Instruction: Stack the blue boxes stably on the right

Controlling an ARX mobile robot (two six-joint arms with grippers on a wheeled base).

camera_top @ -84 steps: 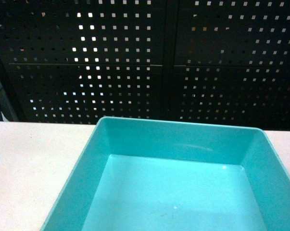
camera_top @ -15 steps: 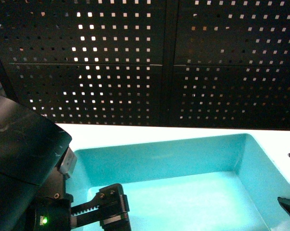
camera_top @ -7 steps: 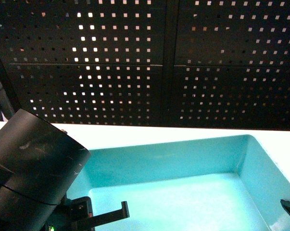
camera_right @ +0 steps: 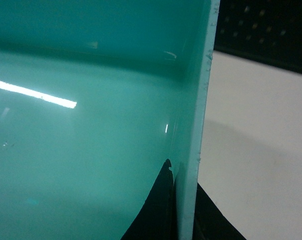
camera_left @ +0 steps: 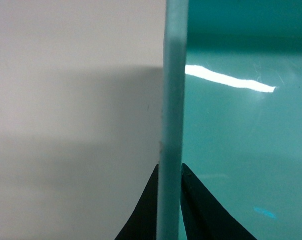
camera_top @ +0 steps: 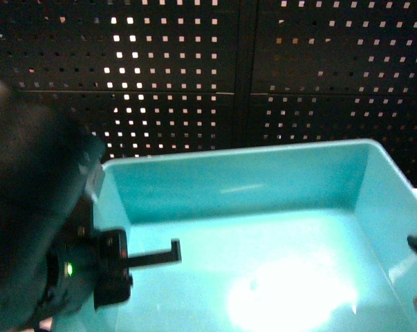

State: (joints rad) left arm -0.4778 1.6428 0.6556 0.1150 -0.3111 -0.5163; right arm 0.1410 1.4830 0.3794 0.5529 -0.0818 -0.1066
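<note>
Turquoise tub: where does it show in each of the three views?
Head: turquoise tub fills the lower centre and right.
Left wrist: its left wall runs vertically down the middle, fingers pinching it.
Right wrist: its right wall stands right of centre.
Shared landmark: white table.

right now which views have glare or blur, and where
Head view: the left arm is motion-blurred, and a bright glare patch washes out the turquoise tub floor. Left wrist view: a sharp white light streak on the floor, plus a tub shadow on the table. Right wrist view: a similar streak.
</note>
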